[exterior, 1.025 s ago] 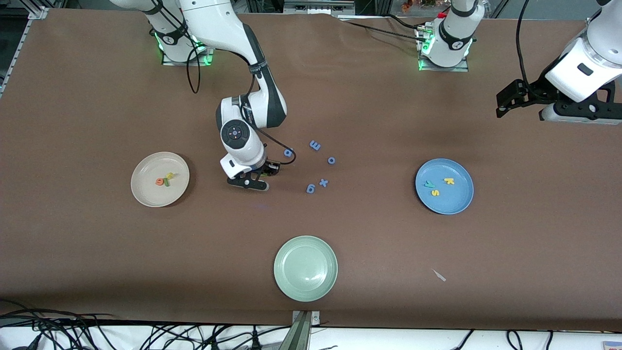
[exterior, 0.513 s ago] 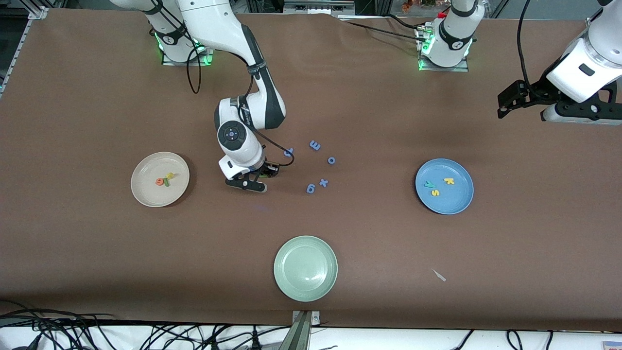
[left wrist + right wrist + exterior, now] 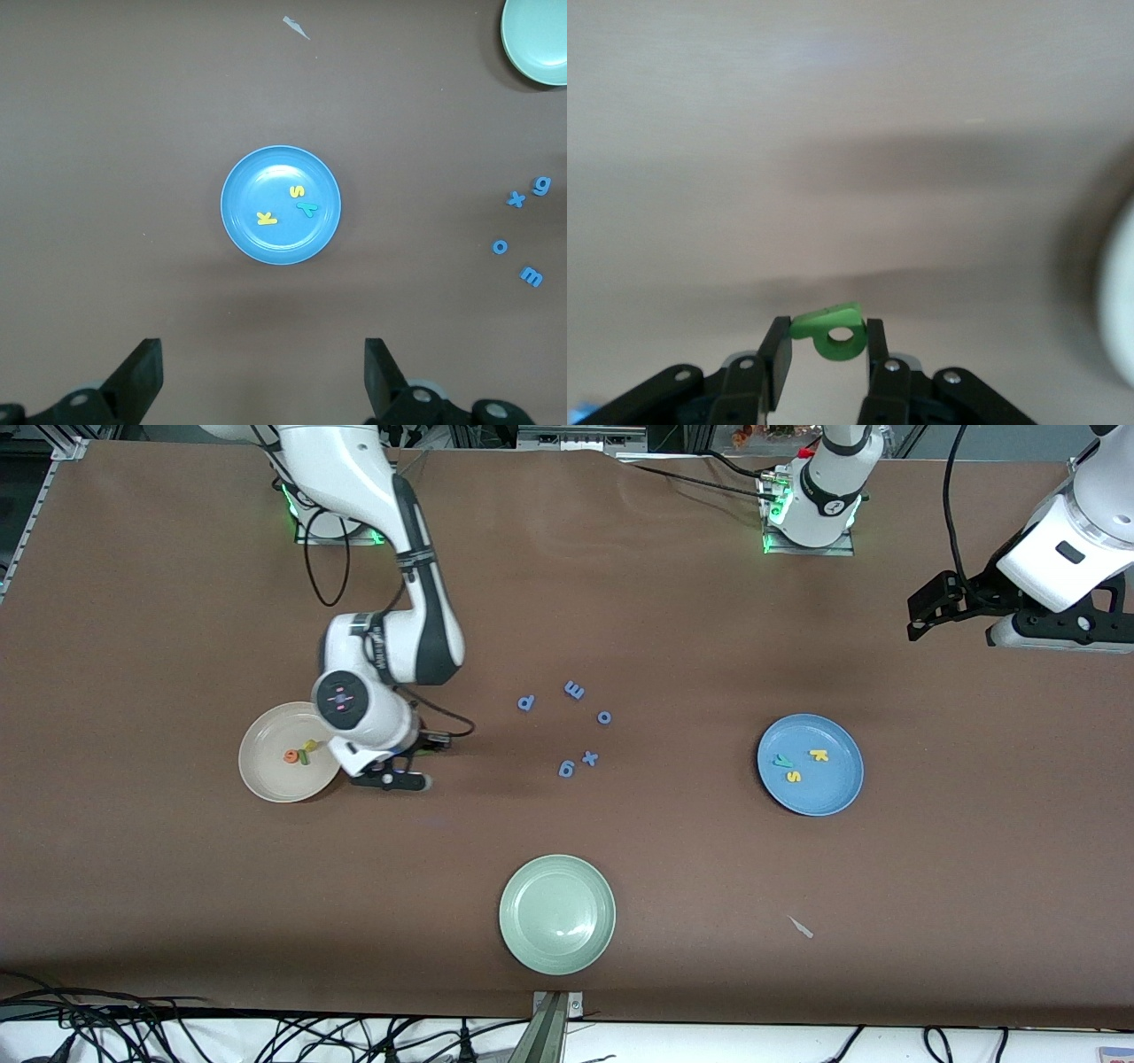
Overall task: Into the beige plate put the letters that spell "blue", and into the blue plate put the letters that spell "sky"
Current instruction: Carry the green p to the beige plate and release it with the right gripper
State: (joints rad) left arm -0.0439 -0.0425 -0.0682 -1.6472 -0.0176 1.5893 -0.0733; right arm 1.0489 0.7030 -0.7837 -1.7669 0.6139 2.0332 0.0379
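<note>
My right gripper [image 3: 390, 778] is shut on the olive-green b [image 3: 833, 332], which sits pinched between its fingers [image 3: 826, 341]. It hangs over the table just beside the beige plate [image 3: 266, 779]. In that plate lie the orange e [image 3: 290, 756], the dark green l [image 3: 303, 758] and the yellow u [image 3: 310, 745]. The blue plate [image 3: 824, 788] holds the yellow k [image 3: 819, 755], the yellow s [image 3: 795, 776] and the teal y [image 3: 783, 761]. My left gripper [image 3: 921, 613] waits high at the left arm's end of the table, open [image 3: 261, 376] and empty, looking down on the blue plate [image 3: 257, 239].
Several blue-purple letters [image 3: 574, 689] lie scattered mid-table between the two plates. A pale green plate [image 3: 557, 914] stands nearer to the front camera, empty. A small white scrap [image 3: 802, 927] lies near the front edge.
My right arm has swung away from the blue-purple letters toward the beige plate, carrying the b. The left arm has barely moved.
</note>
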